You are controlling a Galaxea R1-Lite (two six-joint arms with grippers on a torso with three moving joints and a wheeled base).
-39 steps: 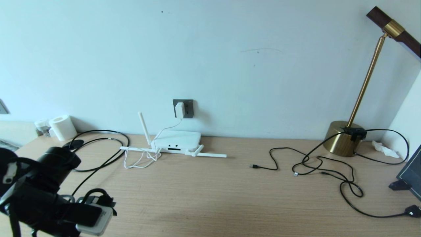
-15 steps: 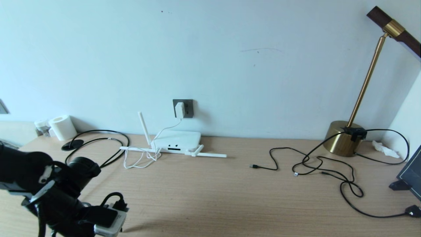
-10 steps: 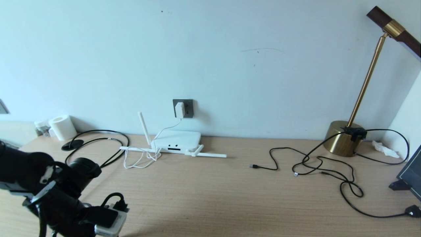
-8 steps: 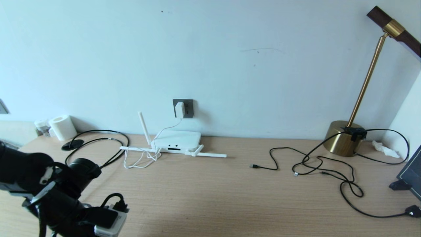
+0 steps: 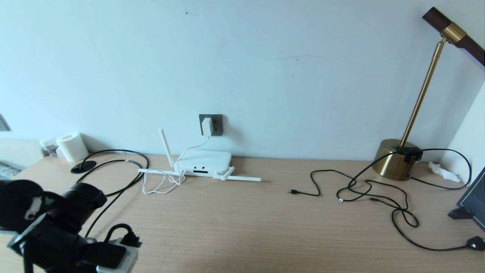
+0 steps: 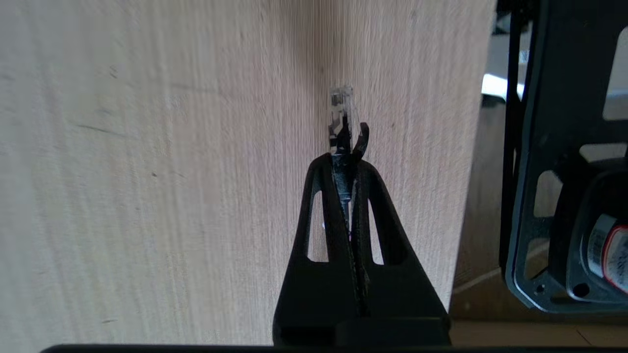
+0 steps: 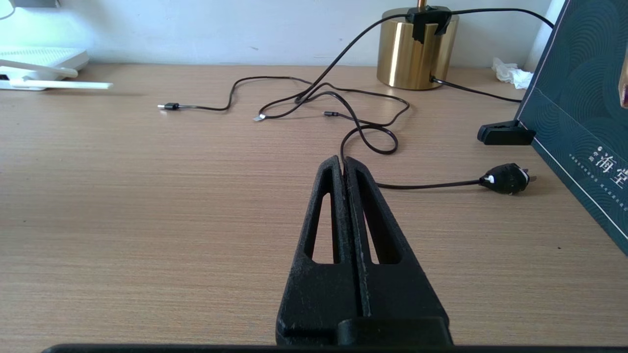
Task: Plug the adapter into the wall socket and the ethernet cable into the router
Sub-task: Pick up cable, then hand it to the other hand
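Bare desk [image 5: 242,227] lies open before the router [image 5: 204,161]; white cord [image 5: 163,182] loops left.

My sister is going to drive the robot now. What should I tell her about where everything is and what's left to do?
Left tool: shut on the thick black ethernet cable, its clear clip plug poking out past the tips, low over the wooden desk at the near left.
Right tool: shut, empty, parked above the desk.
Small white adapter block: already in the dark grey wall socket.
Flat white router with stick antennas: on the desk under the socket, ports facing the robot.
Done: adapter plugged in, cable gripped.
Left: carry the plug to the router and push it into a port.
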